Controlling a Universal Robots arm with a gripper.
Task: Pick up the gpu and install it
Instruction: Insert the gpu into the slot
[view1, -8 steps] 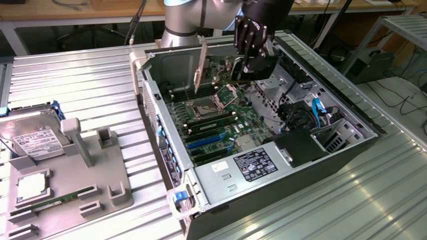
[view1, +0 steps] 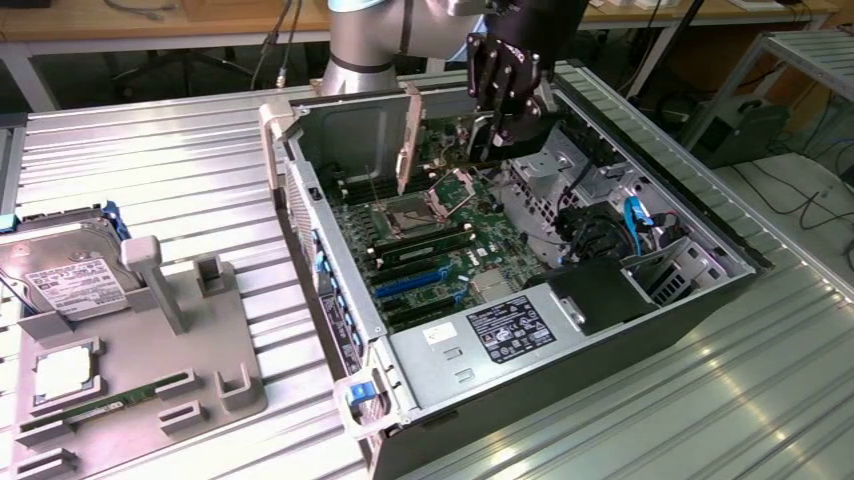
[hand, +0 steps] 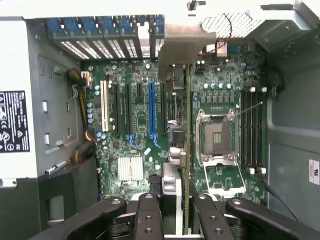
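An open computer case (view1: 315, 240) lies on a ribbed table (view1: 160, 170) beside a fixture (view1: 167, 345) holding 1 hard drive (view1: 67, 282).

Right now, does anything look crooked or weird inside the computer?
Nothing looks broken or spilled. The gpu stands on edge in the pincer, above the motherboard, not yet plugged in. The processor socket looks empty.

text: none legible | power supply label (view1: 507, 330): print too small | hard drive label (view1: 70, 285): same
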